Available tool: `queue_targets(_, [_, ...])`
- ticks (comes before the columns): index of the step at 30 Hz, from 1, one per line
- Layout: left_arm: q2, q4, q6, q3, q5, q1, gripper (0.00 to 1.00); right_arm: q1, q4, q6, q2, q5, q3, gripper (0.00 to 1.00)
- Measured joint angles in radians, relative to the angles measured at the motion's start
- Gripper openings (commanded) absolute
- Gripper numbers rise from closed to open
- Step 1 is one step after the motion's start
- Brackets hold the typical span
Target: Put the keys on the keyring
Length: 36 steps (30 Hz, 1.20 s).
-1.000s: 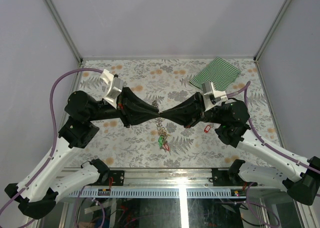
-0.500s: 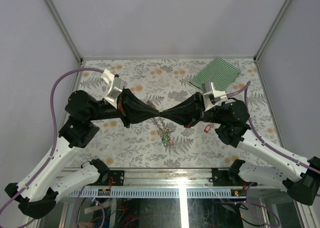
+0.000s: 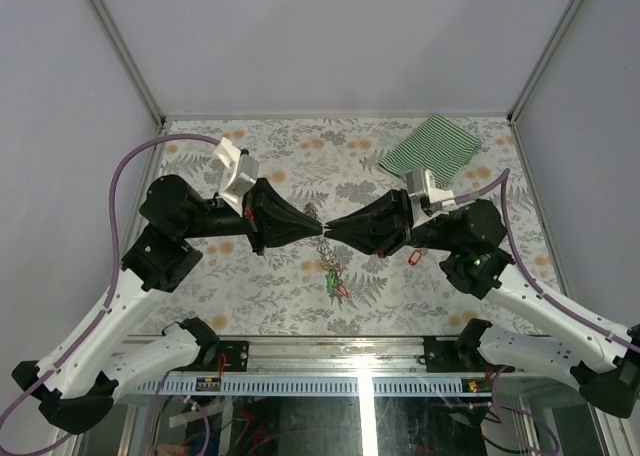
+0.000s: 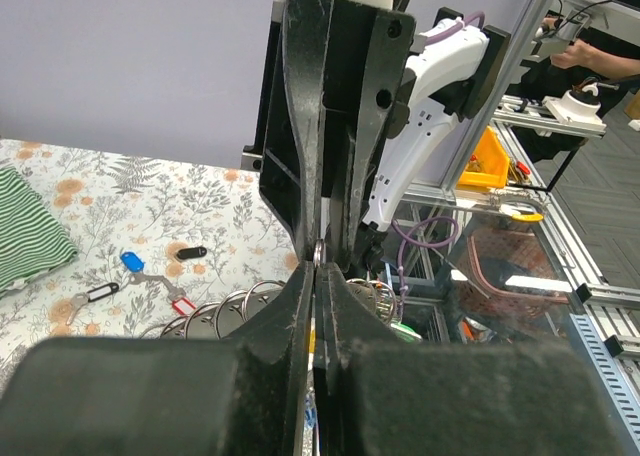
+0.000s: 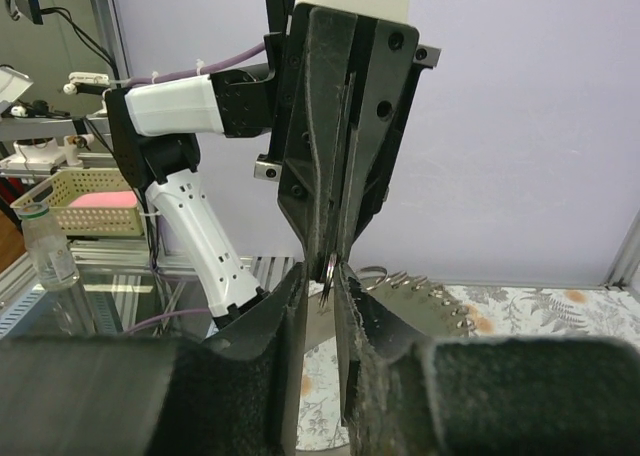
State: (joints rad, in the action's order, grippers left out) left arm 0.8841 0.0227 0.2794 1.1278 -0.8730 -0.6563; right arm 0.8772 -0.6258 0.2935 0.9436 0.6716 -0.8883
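My two grippers meet tip to tip above the middle of the table. The left gripper [image 3: 317,223] [image 4: 318,268] is shut on a thin loop of the keyring [image 3: 325,248], whose grey coils [image 4: 222,308] fan out on both sides of its fingers. The right gripper [image 3: 329,226] [image 5: 325,272] stands open by a narrow gap, with that same loop edge-on between its fingertips. More of the keyring [image 5: 420,284] shows behind its right finger. Green- and red-tagged keys [image 3: 335,281] hang below the ring.
Loose keys lie on the floral table: a red-tagged one [image 3: 412,258] by the right arm, and blue-tagged [image 4: 132,261], black-tagged [image 4: 190,251] and red-tagged [image 4: 183,304] ones in the left wrist view. A green-striped cloth [image 3: 432,146] lies at the back right.
The left gripper closed on the ring's loop and the right gripper then loosened its jaws. Both arms shifted slightly, and the hanging keys swung a little to the right.
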Motion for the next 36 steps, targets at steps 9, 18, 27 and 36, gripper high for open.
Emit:
queue_targets(9, [0.006, 0.047, -0.024, 0.011, -0.003, 0.000, 0.00, 0.000, 0.095, -0.060, -0.016, 0.000, -0.027, 0.23])
queue_targets(18, [0.011, 0.067, -0.033, 0.023, -0.003, 0.000, 0.00, 0.000, 0.143, -0.091, -0.021, 0.001, -0.038, 0.19])
queue_targets(27, [0.011, 0.086, -0.035, 0.023, -0.005, 0.000, 0.00, 0.000, 0.173, -0.104, -0.020, 0.001, -0.046, 0.13])
queue_targets(36, [0.011, 0.092, -0.039, 0.027, -0.013, 0.000, 0.00, 0.000, 0.183, -0.112, -0.016, -0.001, -0.051, 0.00])
